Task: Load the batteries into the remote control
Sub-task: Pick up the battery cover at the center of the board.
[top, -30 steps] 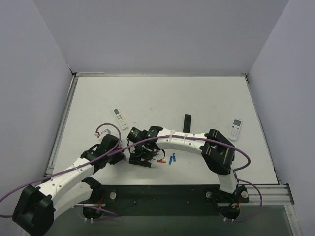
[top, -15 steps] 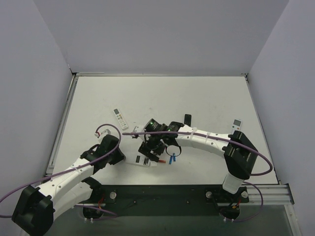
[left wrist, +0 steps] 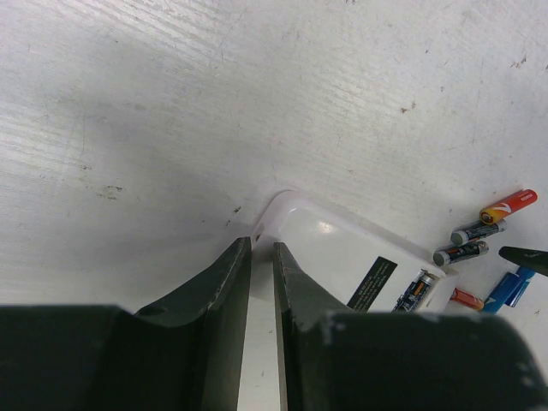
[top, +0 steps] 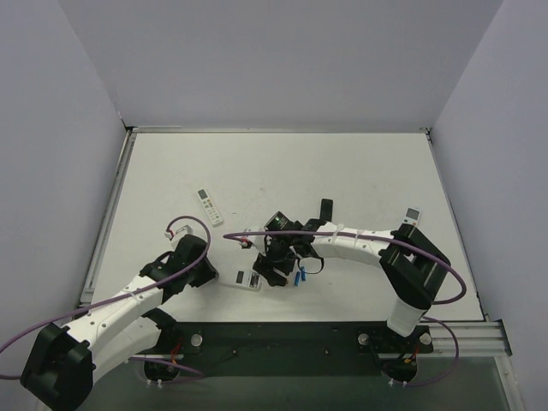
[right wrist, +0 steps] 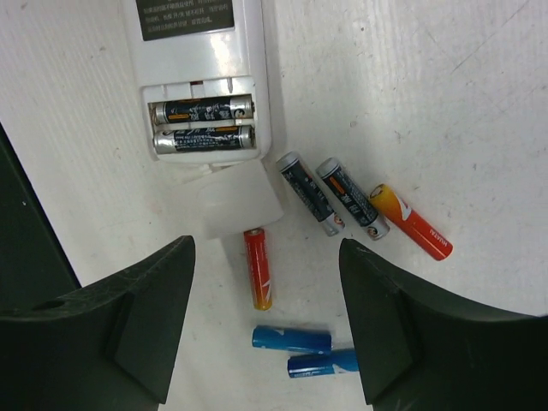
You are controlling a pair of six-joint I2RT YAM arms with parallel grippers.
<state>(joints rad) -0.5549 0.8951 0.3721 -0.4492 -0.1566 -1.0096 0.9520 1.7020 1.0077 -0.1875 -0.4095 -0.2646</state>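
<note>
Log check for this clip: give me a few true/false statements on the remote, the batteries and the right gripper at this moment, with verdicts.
1. The remote control has two batteries in its open bay. True.
2. The right gripper grips a blue battery. False: it is open and empty, and both blue batteries lie on the table.
3. Six batteries lie loose on the table. True.
4. The remote control lies button face up. False: its back faces up, with the bay uncovered.

White remote control [right wrist: 199, 81]; red, orange, blue, dark grey batteries [right wrist: 258, 268]
</note>
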